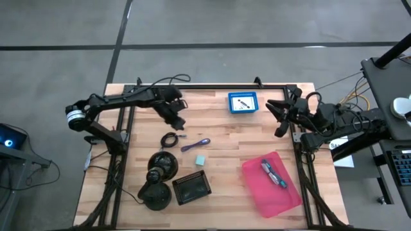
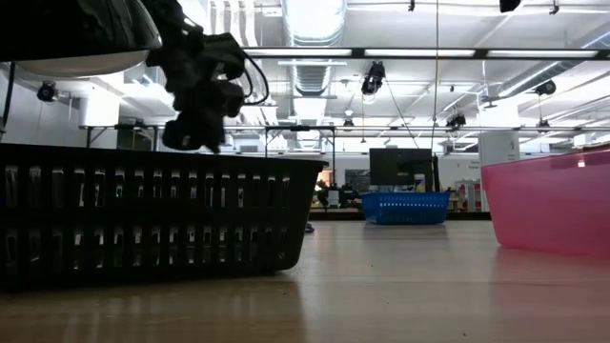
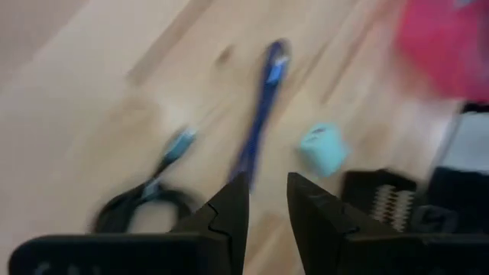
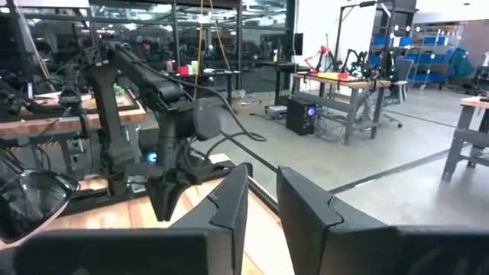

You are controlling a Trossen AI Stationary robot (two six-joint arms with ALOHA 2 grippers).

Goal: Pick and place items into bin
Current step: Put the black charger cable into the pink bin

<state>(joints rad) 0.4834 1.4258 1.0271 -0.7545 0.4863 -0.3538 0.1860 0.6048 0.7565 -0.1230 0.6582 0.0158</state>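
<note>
The slim purple pen (image 1: pixel 195 145) lies on the pale wooden table (image 1: pixel 225 128), between the coiled black cable (image 1: pixel 169 139) and the pale teal cube (image 1: pixel 201 159), apart from both; the left gripper (image 1: pixel 177 123) hangs above them, fingers (image 3: pixel 233 210) a narrow gap apart, pinching nothing; the pink plastic bin (image 1: pixel 272 183) already holds a teal-handled tool (image 1: pixel 272 173); the right gripper (image 1: pixel 276 119) waits near the table's right edge, fingers slightly parted.

Purple pen (image 1: pixel 195 145), coiled black cable (image 1: pixel 169 139), teal cube (image 1: pixel 201 159) loose mid-table; pink bin (image 1: pixel 257 186) holds tools.
</note>
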